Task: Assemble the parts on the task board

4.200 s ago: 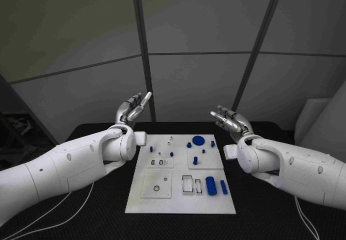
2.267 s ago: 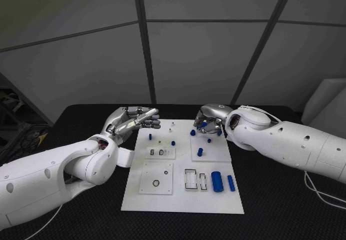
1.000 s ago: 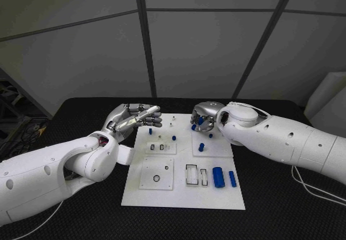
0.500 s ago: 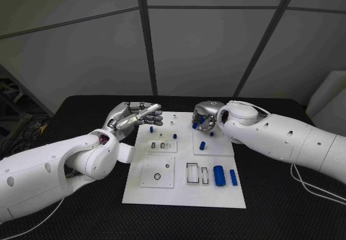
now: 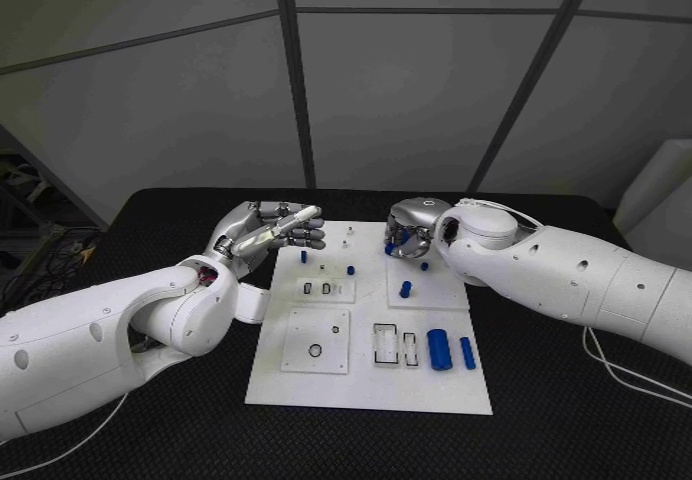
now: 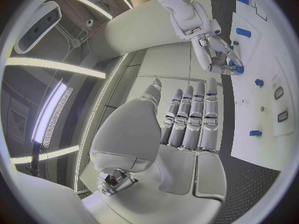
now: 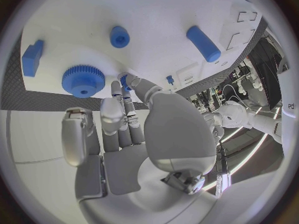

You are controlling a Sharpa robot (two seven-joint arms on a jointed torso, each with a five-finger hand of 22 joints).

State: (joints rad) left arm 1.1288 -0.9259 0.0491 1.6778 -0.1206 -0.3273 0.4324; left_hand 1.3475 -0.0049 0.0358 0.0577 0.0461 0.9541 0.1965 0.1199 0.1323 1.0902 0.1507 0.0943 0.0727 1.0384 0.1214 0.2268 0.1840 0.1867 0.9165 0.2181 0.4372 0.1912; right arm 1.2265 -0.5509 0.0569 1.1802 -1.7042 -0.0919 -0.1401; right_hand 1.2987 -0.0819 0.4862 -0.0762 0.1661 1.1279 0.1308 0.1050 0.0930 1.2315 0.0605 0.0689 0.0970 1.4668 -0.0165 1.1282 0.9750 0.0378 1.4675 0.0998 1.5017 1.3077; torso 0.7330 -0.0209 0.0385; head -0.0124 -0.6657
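Head view: white task board (image 5: 368,390) flat at mid-table, large and slim blue cylinders (image 5: 438,349) lying side by side near its right edge, small blue pegs standing at its far end; left hand (image 5: 274,233) raised beside the far left corner, fingers together and empty; right hand (image 5: 410,238) down at the far right. Left wrist view: fingers (image 6: 192,115) straight, side by side, holding nothing. Right wrist view: fingertips (image 7: 122,85) pinching a small blue peg (image 7: 126,81) beside a toothed blue gear (image 7: 83,80).
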